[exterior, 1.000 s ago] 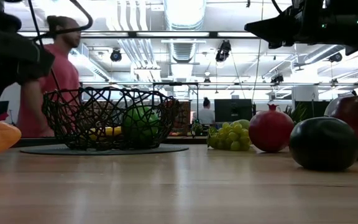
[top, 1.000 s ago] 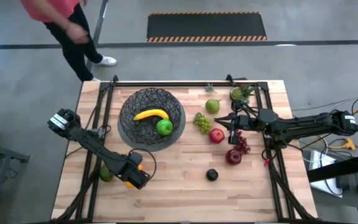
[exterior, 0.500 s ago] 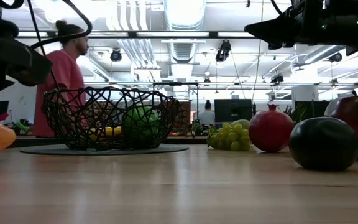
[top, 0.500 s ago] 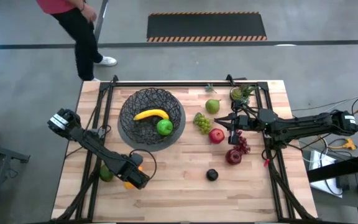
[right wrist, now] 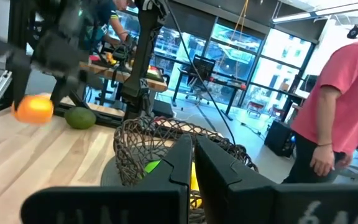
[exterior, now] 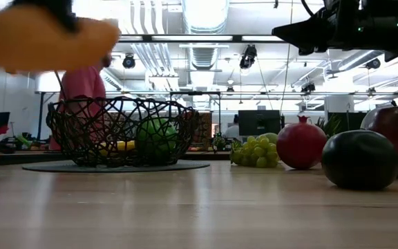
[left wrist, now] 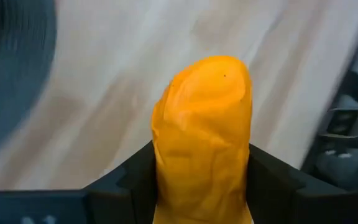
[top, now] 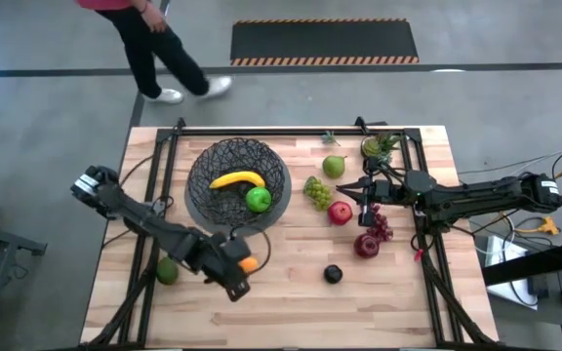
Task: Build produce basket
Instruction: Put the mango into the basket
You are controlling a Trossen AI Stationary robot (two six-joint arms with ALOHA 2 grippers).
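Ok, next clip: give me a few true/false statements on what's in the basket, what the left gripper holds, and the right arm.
1. The left gripper holds the orange piece clear of the table. True.
2. The basket is empty. False: a banana and green apple lie in it.
3. The right gripper holds the red apple. False: it is shut on nothing, above the fruit.
4. The avocado lies on the table outside the basket. True.

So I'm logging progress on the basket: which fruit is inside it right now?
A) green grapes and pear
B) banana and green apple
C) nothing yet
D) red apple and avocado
B: the high view shows the banana and green apple inside the basket, while the left gripper holds the orange piece above the table, outside it.
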